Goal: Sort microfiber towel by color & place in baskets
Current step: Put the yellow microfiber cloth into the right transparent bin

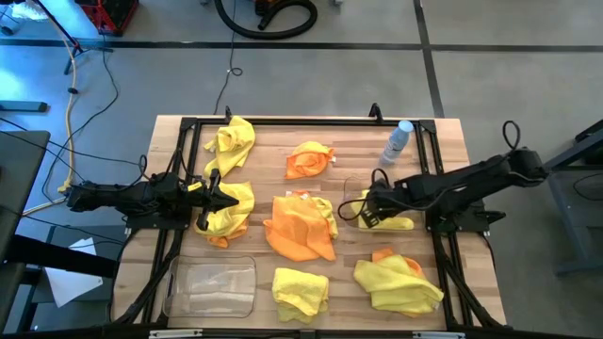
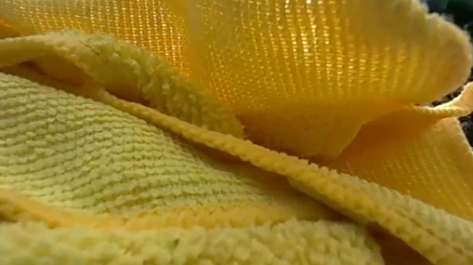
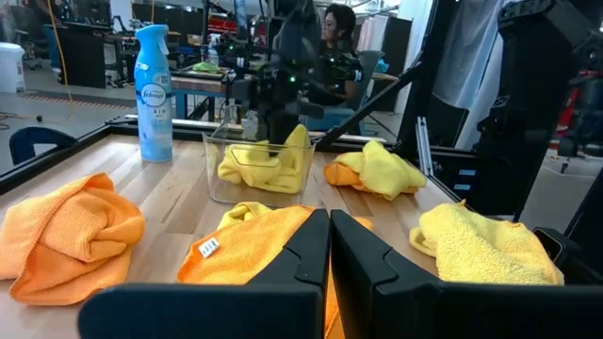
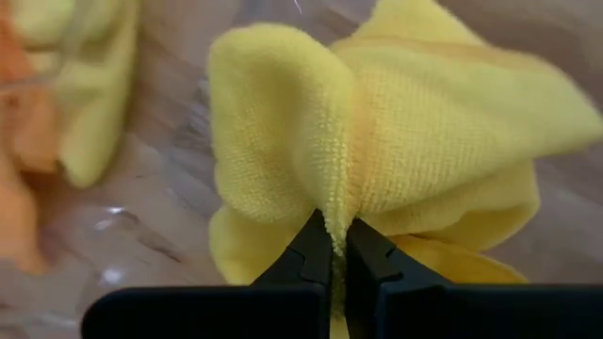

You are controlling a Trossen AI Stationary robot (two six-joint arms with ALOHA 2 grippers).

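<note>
My right gripper (image 1: 366, 215) points down into a clear basket (image 3: 219, 179) at the table's right middle and is shut on a yellow microfiber towel (image 4: 377, 122). A second clear basket (image 1: 209, 285) stands at the near left. My left gripper (image 3: 330, 224) is shut and level at the left side, over a yellow towel (image 1: 229, 215). Loose on the table lie two orange towels (image 1: 309, 160) (image 1: 301, 228) and yellow towels at the far left (image 1: 231, 141), near middle (image 1: 301, 290) and near right (image 1: 398, 282). The low view is filled by a yellow towel (image 2: 215, 148). My right gripper pinches a bunched fold of the yellow towel (image 4: 337, 212) between its two fingers, coming from above and pointing steeply down. Cloth spreads out to both sides of the fingertips. The towel's lower part (image 3: 264, 169) lies inside the clear basket.
A spray bottle with a blue cap (image 1: 398, 141) stands at the far right, just beyond the right basket. A black frame (image 1: 283, 121) runs around the table's edges. Bare wood shows between the towels in the middle.
</note>
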